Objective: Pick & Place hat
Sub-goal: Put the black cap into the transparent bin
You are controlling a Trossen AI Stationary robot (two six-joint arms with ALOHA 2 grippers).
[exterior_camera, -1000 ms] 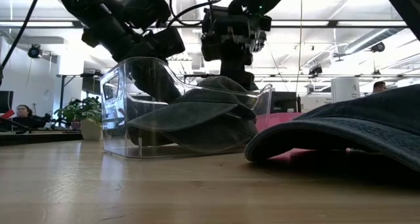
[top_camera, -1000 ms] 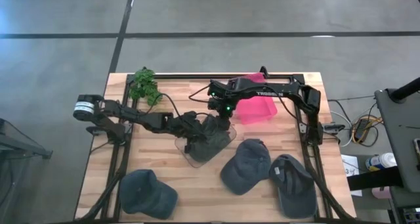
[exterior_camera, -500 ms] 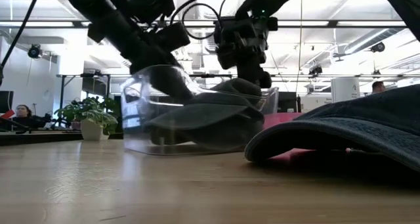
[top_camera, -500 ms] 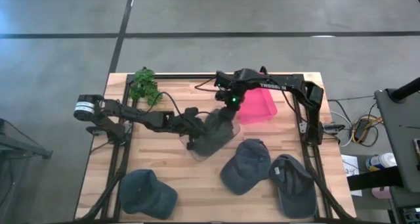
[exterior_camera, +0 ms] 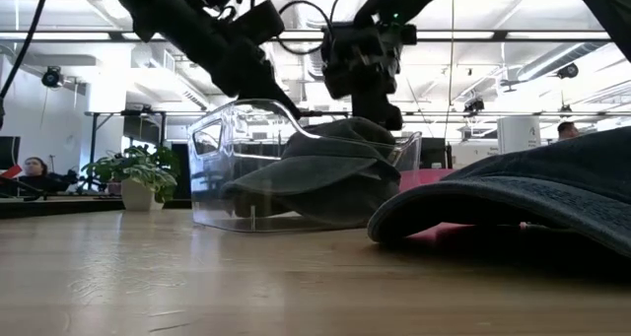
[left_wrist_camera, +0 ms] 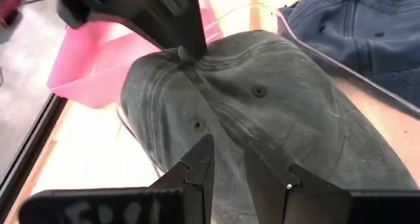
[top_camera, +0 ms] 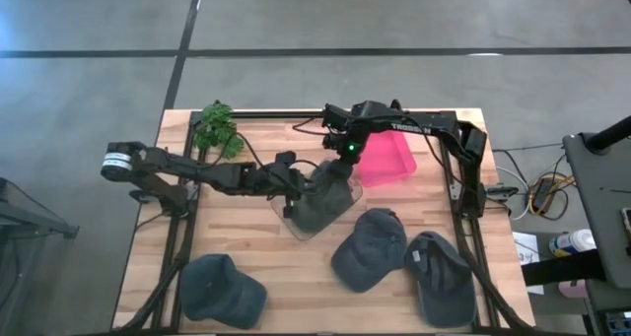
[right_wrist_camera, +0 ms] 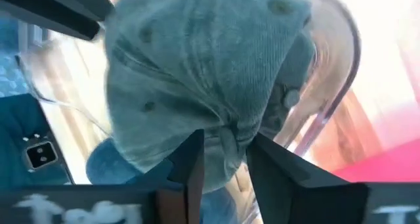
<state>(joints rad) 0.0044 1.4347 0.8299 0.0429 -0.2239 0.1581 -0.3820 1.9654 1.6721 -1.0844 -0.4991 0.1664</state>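
Lying in a clear bin (top_camera: 325, 206) on the desk (top_camera: 246, 257), grey-green hat (top_camera: 323, 196) (crumpled) pinched by right claw (right_wrist_camera: 225, 148), left claw (left_wrist_camera: 228, 175) over the hat.

A grey-green hat (top_camera: 323, 200) lies crumpled inside the clear bin (exterior_camera: 212, 168).
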